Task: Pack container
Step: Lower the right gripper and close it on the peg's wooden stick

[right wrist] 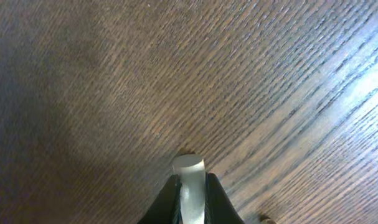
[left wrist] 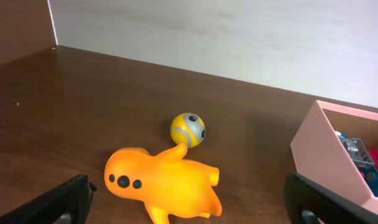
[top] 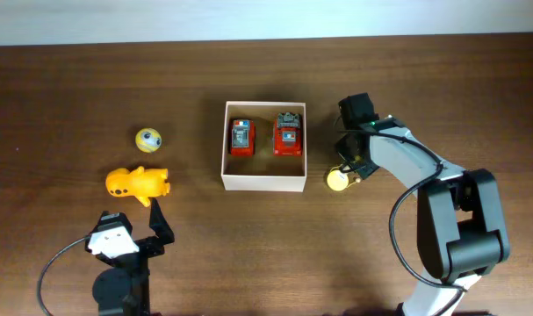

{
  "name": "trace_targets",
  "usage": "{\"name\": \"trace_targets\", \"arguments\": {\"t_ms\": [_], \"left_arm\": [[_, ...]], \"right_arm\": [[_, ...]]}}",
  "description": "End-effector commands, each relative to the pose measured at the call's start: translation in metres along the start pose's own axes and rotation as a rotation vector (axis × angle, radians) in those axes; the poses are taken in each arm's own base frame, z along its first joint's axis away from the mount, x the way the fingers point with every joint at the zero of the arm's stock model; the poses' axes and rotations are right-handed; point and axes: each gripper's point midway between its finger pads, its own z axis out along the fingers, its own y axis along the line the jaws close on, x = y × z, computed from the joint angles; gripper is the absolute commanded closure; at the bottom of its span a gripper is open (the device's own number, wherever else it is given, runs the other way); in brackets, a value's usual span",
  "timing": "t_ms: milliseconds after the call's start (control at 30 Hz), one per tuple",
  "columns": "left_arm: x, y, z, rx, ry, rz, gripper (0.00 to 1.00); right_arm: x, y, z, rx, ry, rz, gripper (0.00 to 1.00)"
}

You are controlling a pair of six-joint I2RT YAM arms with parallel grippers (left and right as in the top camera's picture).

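The container is a white-walled square box at mid-table, with two red toy vehicles side by side inside it. Its wall shows at the right of the left wrist view. An orange animal toy lies just ahead of my left gripper, whose fingers stand wide open either side of it. A yellow ball with grey marks sits beyond the toy. My right gripper is shut on a pale rod, low over the table beside a yellow round toy right of the container.
Dark wood table runs to a pale wall at the back. The right arm reaches in from the lower right. The left arm's base stands at the front left.
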Motion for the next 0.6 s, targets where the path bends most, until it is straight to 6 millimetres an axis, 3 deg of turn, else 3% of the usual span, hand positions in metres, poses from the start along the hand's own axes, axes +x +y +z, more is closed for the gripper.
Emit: {"name": "trace_targets", "arguments": {"t_ms": [0,133,233,567], "left_arm": [[0.0023,-0.0021,0.0004,0.014,0.001,-0.001,0.01],[0.0023,-0.0021,0.0004,0.014,0.001,-0.002,0.01],[0.0023,-0.0021,0.0004,0.014,0.001,-0.001,0.01],[0.0023,-0.0021,0.0004,0.014,0.001,-0.001,0.01]], "right_arm": [[-0.0045,0.0047,0.0004,-0.008,-0.003,-0.016,0.91],[-0.0043,0.0046,0.0004,-0.008,-0.002,-0.027,0.90],[-0.0035,0.0037,0.0004,-0.004,0.001,-0.029,0.81],[-0.0017,0.0039,0.0004,-0.005,0.008,-0.030,0.79]]}}
